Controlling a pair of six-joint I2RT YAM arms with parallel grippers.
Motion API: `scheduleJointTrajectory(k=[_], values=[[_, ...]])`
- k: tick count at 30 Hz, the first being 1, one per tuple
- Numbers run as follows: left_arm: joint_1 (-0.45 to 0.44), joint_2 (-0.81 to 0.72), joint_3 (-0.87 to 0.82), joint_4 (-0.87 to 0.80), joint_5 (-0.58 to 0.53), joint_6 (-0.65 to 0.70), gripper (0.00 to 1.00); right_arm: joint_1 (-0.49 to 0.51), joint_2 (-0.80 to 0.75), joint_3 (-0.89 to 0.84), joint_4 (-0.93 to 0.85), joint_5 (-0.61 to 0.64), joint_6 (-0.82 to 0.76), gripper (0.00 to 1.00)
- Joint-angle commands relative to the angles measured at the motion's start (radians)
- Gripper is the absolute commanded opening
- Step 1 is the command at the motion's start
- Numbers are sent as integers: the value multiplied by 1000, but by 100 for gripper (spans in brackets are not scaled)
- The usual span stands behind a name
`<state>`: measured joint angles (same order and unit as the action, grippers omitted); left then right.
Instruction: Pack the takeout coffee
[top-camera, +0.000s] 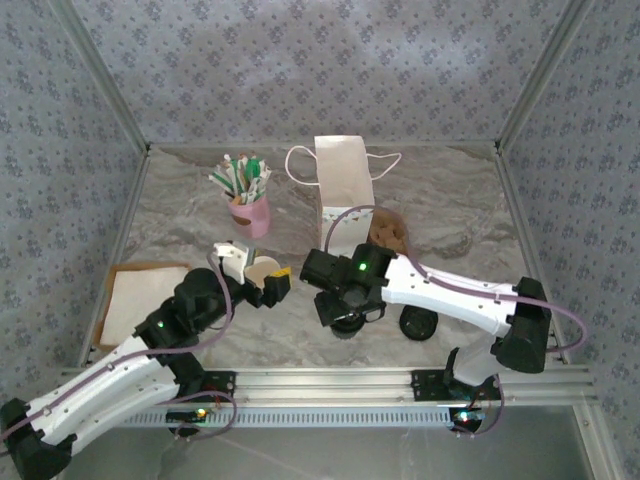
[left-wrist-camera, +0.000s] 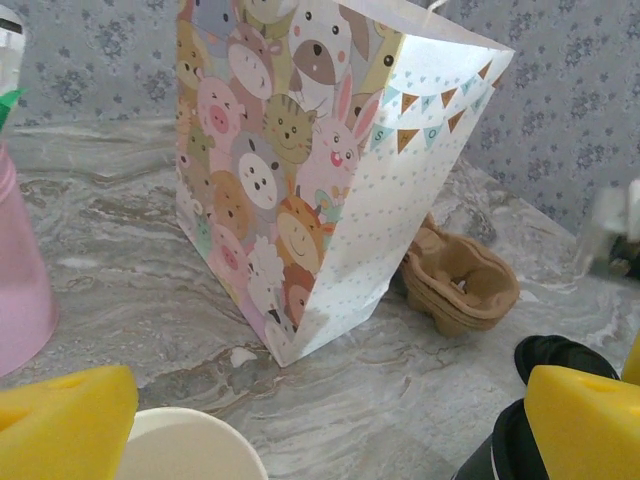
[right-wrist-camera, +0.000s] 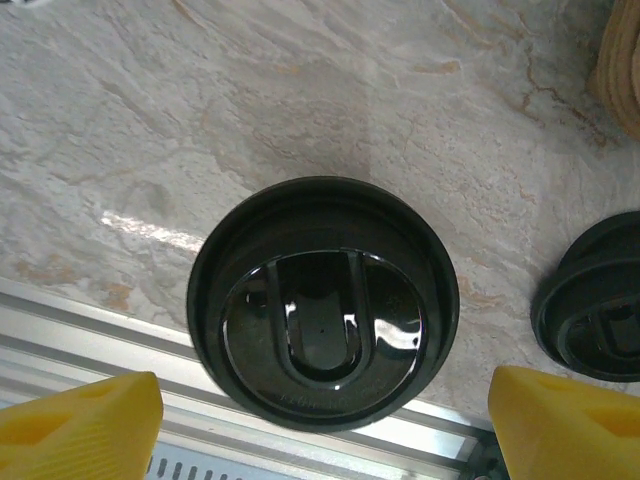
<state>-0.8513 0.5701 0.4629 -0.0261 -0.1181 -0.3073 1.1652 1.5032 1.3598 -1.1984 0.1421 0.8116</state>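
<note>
A grey-veined marble tabletop (top-camera: 200, 215) fills the middle of the top view, with a metal rail (top-camera: 330, 380) along its lower edge. A pink cup (top-camera: 250, 215) of straws stands upper centre-left. A paper bag (top-camera: 343, 190) printed with cartoon animals stands upright at upper centre, a brown moulded carrier (top-camera: 388, 233) just beside its right. A flat tan tray (top-camera: 140, 300) lies at left. A cup capped with a black lid (right-wrist-camera: 322, 315) stands at lower centre by the rail, a second black lid (right-wrist-camera: 592, 312) near its right.
</note>
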Motion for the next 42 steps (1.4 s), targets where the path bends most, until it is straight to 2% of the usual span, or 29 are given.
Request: scheduleJointTrajectory(k=[1, 10, 22, 36, 42], values=[[-5, -4, 16, 3, -22, -4, 100, -6, 21, -11, 0, -20, -20, 87], [-6, 1, 17, 4, -18, -4, 99, -7, 70, -27, 19, -47, -32, 88], [-5, 11, 19, 9, -7, -4, 99, -24, 83, -40, -1, -17, -31, 81], [-5, 25, 17, 17, -1, -6, 99, -16, 52, 24, -32, 36, -22, 86], [-5, 31, 19, 17, -5, 0, 100, -13, 5, 42, -16, 23, -31, 88]])
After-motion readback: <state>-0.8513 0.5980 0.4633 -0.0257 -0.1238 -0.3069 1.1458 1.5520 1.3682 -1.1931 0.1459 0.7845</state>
